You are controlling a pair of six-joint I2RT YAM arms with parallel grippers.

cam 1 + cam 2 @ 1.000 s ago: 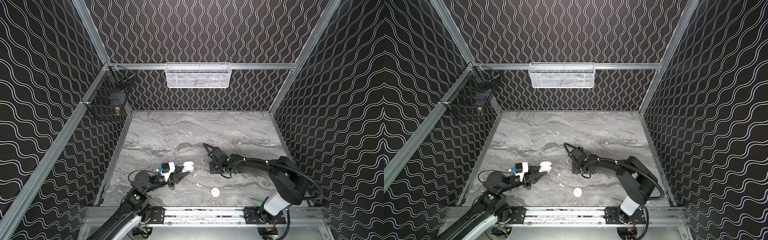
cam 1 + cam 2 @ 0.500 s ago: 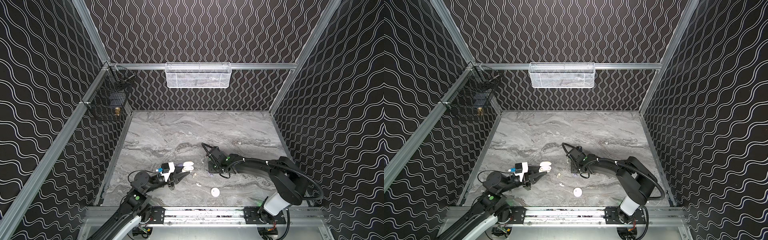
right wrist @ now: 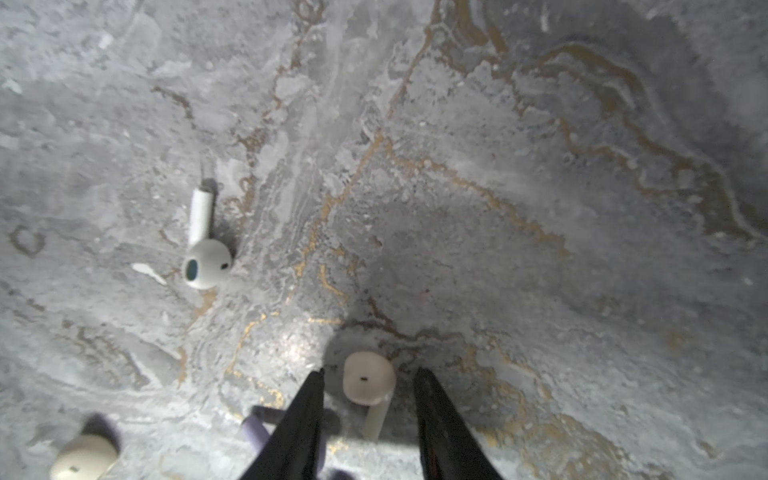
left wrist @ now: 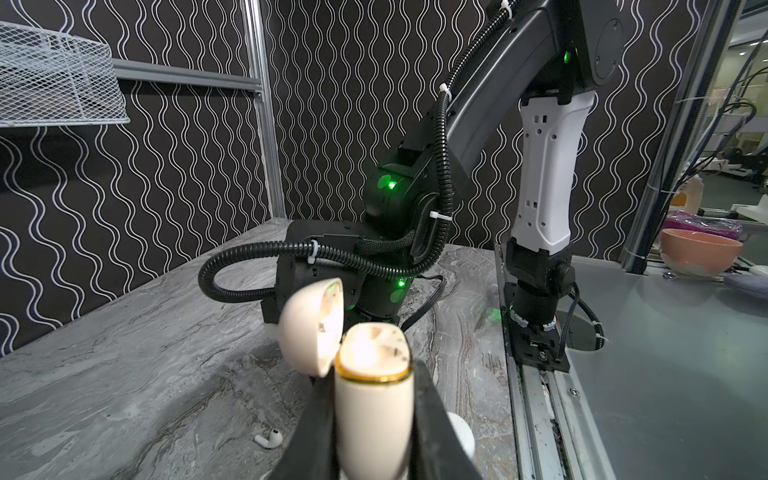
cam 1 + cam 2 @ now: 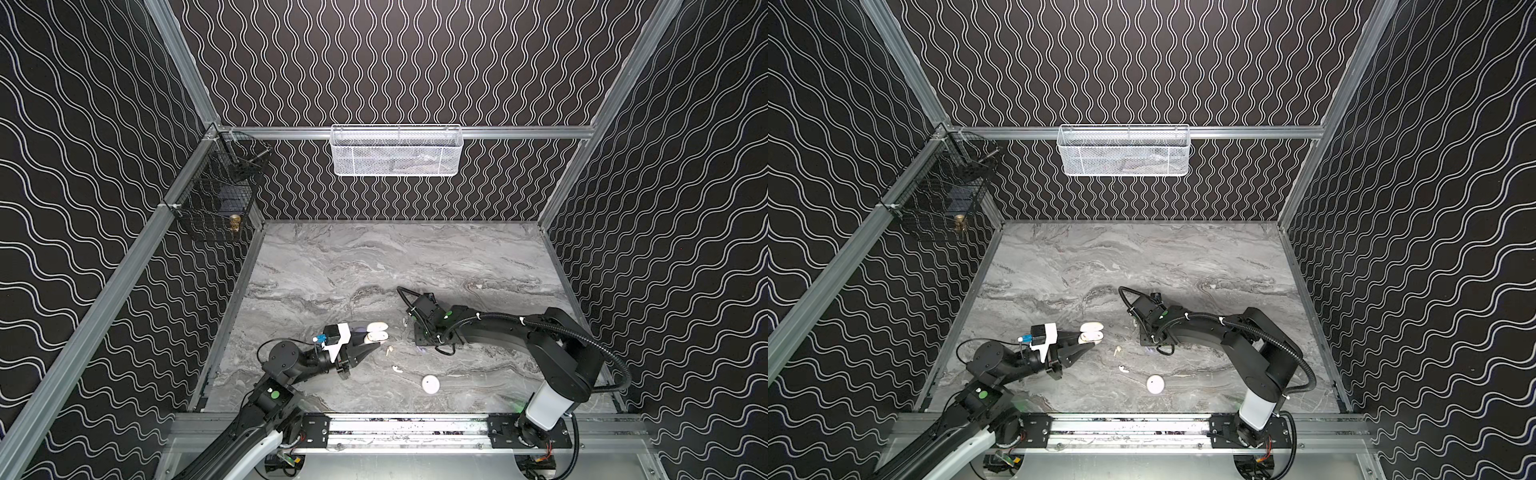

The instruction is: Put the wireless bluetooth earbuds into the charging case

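My left gripper (image 4: 374, 374) is shut on a cream charging case (image 4: 374, 415), held upright above the table with its lid (image 4: 311, 328) swung open. In both top views the case (image 5: 376, 332) (image 5: 1091, 332) sits left of centre. My right gripper (image 3: 369, 374) points down at the table, open, its jaws standing either side of a cream earbud (image 3: 368, 376) with a gap on both sides. A white earbud (image 3: 205, 257), another cream one (image 3: 83, 457) and a lavender stem (image 3: 255, 428) lie close by. Two more earbuds (image 5: 388, 350) (image 5: 397, 368) lie between the arms.
A round white puck-like case (image 5: 430, 383) lies near the front rail (image 5: 395, 428). A white mesh basket (image 5: 397, 151) hangs on the back wall and a black wire basket (image 5: 220, 199) on the left wall. The right arm (image 5: 498, 332) stretches low across the table.
The right wrist has edged slightly to the left over the table. The left arm and the open case have not moved.
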